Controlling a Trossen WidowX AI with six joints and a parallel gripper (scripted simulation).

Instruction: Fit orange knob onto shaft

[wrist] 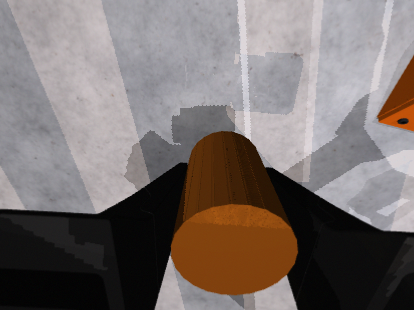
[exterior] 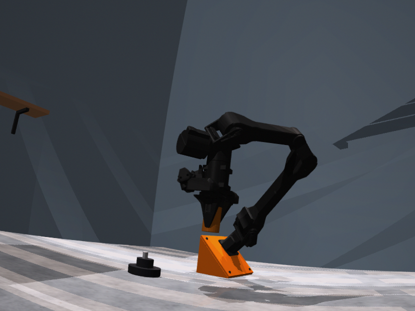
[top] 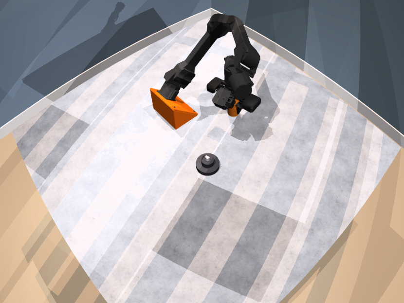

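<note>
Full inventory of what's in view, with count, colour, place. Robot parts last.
cylindrical knob: 1, orange, upright in the claw, off the floor
round stepped pedestal: 1, black, standing on the patterned surface
D-shaped shaft: 1, silver, bare, on top of the pedestal
wall shelf: 1, brown with black bracket, far left of exterior view
walls: 2, blue-grey, behind the arm
wedge base: 1, orange, under the arm's foot
six-joint arm: 1, black, bent over from the wedge base
claw: 1, black, shut on the knob
</note>
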